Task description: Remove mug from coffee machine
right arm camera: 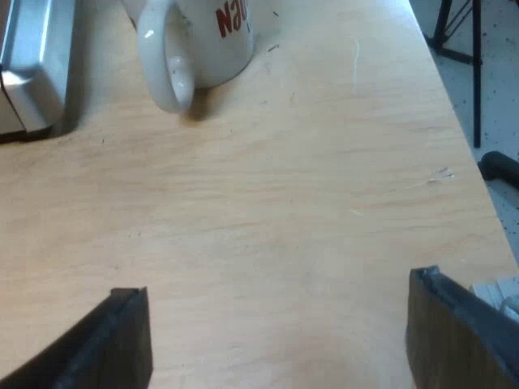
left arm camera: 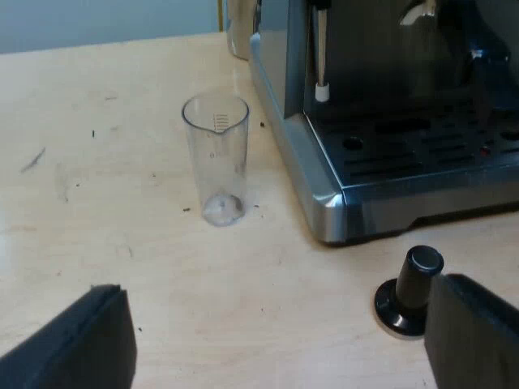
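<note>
Mug [right arm camera: 203, 40] position, traced outward from your right gripper [right arm camera: 276, 292]: its two fingers were wide apart and empty, low over bare table [right arm camera: 284, 203]. Farther on, the white mug with red lettering stood on the wood, handle toward the gripper, close to the machine's [right arm camera: 32, 81] metal corner but off it. At your left gripper [left arm camera: 280, 290], jaws likewise spread and empty, the nearest thing was a black-knobbed tamper [left arm camera: 409, 292], upright on the table just beside one finger. Beyond it came the machine's front corner and drip tray [left arm camera: 422, 146]. A clear glass [left arm camera: 216, 158] stood upright near the machine's side, not touching it.
</note>
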Controlling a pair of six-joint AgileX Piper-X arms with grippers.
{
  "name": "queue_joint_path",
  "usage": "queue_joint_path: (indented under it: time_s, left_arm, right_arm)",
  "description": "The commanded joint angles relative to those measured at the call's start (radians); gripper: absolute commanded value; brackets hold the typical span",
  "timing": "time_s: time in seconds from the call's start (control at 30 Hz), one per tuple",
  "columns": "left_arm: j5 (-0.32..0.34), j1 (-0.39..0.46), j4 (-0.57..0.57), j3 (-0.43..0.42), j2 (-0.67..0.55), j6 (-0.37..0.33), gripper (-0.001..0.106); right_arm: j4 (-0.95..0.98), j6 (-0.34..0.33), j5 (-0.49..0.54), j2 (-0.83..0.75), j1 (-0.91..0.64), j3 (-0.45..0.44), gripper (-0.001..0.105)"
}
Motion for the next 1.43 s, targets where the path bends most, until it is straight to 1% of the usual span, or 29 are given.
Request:
queue_joint_path:
  time_s: [0.03,0.17,1.13,1.27,1.43]
  left_arm:
    - [-0.002,0.001,-0.011,0.006,-0.039,0.000,0.087]
    - [0.001,0.001,-0.019,0.023,-0.039,0.000,0.087]
    - [0.006,0.001,-0.019,0.022,-0.041,0.000,0.087]
    - [0.031,-0.002,-0.019,0.022,-0.041,0.000,0.087]
    - [0.037,-0.004,-0.019,0.022,-0.043,0.000,0.087]
  right_arm:
    - [-0.025,-0.007,0.000,-0.049,0.002,-0.008,0.066]
    - [-0.036,-0.011,0.000,-0.047,0.002,-0.005,0.066]
    - [-0.024,-0.002,0.000,-0.047,0.002,-0.005,0.066]
    - [-0.024,-0.002,0.000,-0.047,0.002,-0.005,0.066]
    - [-0.024,-0.002,0.000,-0.047,0.002,-0.005,0.066]
